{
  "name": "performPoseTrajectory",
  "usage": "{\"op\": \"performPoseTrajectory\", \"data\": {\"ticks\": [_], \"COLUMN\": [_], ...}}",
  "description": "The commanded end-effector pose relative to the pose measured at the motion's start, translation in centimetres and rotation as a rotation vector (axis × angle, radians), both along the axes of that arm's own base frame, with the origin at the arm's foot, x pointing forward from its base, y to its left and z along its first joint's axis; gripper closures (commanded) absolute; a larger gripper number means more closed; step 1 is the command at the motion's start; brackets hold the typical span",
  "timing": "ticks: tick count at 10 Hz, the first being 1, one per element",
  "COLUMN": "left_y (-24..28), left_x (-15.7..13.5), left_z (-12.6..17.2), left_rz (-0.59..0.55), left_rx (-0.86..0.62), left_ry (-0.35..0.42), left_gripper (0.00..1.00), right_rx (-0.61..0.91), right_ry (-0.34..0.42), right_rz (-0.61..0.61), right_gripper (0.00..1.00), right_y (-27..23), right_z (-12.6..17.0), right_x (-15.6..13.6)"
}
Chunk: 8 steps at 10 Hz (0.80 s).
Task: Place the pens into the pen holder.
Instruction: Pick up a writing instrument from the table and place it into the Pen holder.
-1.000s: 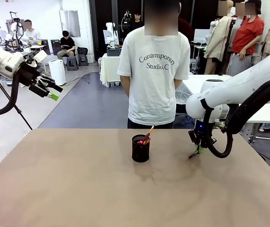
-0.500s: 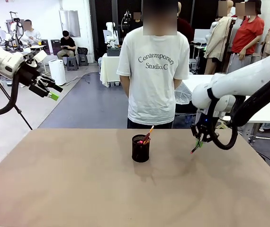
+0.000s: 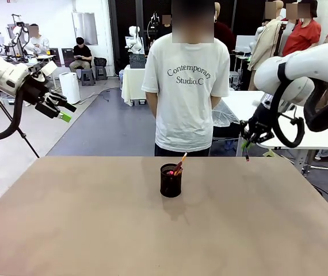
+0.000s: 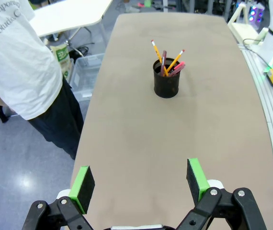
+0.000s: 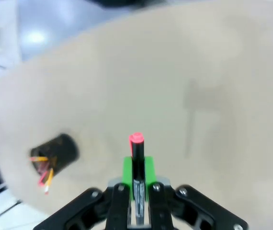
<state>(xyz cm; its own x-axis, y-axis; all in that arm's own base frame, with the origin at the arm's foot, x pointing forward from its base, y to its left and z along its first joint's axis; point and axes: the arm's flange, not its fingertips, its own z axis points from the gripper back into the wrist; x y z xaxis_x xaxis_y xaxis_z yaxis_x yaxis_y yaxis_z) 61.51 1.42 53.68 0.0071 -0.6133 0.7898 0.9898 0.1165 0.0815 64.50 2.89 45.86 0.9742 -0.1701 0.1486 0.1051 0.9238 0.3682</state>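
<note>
Holding a black pen point(image 5: 136, 172) pinched tight, our right gripper point(image 3: 248, 144) hangs high, well right of the pen holder point(image 3: 171, 180) on the counter point(image 3: 95, 230). Our left gripper point(image 4: 141, 179) is spread wide. That holder looks crowded, though it is blurry, so the pen may bump the others and fall out.

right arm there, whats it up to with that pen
The right tool is shut on a black pen with a red tip, held in the air to the right of the black wire-mesh pen holder, which already has pencils and pens in it. The left tool is open, holding nothing. A person in a white T-shirt stands at the far side.
</note>
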Motion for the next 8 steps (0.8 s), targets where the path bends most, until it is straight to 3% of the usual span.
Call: {"op": "performPoseTrajectory", "data": {"ticks": [1, 2, 3, 5, 6, 7, 8], "left_y": [0.1, 0.1, 0.1, 0.1, 0.1, 0.1, 0.1], "left_x": [-0.1, -0.1, -0.1, -0.1, -0.1, -0.1, -0.1], "left_z": [0.1, 0.1, 0.1, 0.1, 0.1, 0.1, 0.1], "left_rz": [0.004, 0.004, 0.004, 0.004, 0.004, 0.004, 0.004], "left_rx": [0.002, 0.002, 0.002, 0.002, 0.002, 0.002, 0.002], "left_ry": [-0.008, -0.008, -0.008, -0.008, -0.008, -0.008, -0.008], "left_gripper": [0.0, 0.0, 0.0, 0.0, 0.0, 0.0, 0.0], "right_rx": [0.115, 0.109, 0.18, 0.425, 0.533, 0.147, 0.147], "right_ry": [-0.395, -0.62, -0.773, -0.841, -0.661, -0.697, -0.697], "right_rz": [0.092, 0.131, 0.183, 0.305, 0.372, 0.105, 0.105], "right_gripper": [1.0, 1.0, 1.0, 1.0, 1.0, 1.0, 1.0], "right_y": [1.9, 4.1, 5.6, 6.1, 5.5, 9.3, 9.3], "right_z": [-0.2, 0.3, 1.0, 2.4, 3.0, 4.9, 4.9], "right_x": [0.2, -0.1, -0.3, -1.0, -1.2, 0.8, 0.8]}}
